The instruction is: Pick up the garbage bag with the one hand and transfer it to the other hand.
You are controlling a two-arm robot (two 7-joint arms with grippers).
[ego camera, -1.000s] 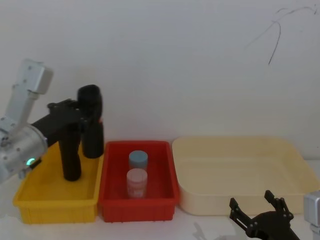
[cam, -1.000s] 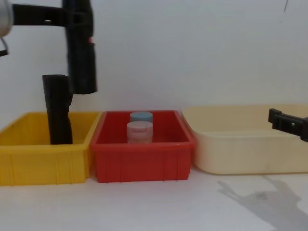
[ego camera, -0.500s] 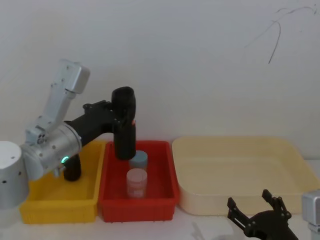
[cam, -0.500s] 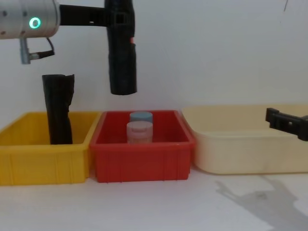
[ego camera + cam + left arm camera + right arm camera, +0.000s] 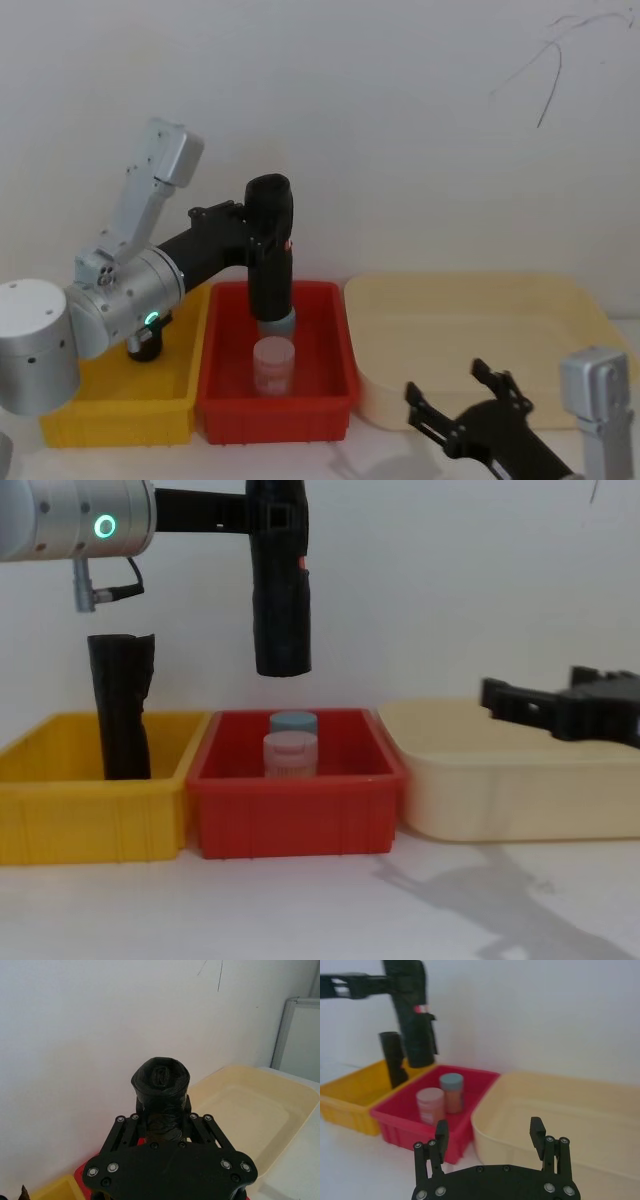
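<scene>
Aloft, bag (image 5: 280,600) above red bin (image 5: 295,815)'s jars (image 5: 290,755)

A plain white wall (image 5: 400,120) faces me, evenly lit, with thin dark lines (image 5: 555,90) scratched high on my right. The worktop (image 5: 300,910) is white too and carries 1 soft grey shadow (image 5: 470,895). A grey-framed white panel (image 5: 302,1040) stands by the wall.

My left end effector (image 5: 258,228) is black, on a silver arm (image 5: 125,295) with a green ring light (image 5: 104,526). The garbage bag (image 5: 270,275) is black with a small red mark, and my right end effector (image 5: 445,384) is black too. The bins are yellow (image 5: 90,815) and red (image 5: 295,815), the tray (image 5: 500,800) is cream, the jars are blue-capped (image 5: 293,723) and pink (image 5: 290,755), and the tabletop (image 5: 300,910) is white.
</scene>
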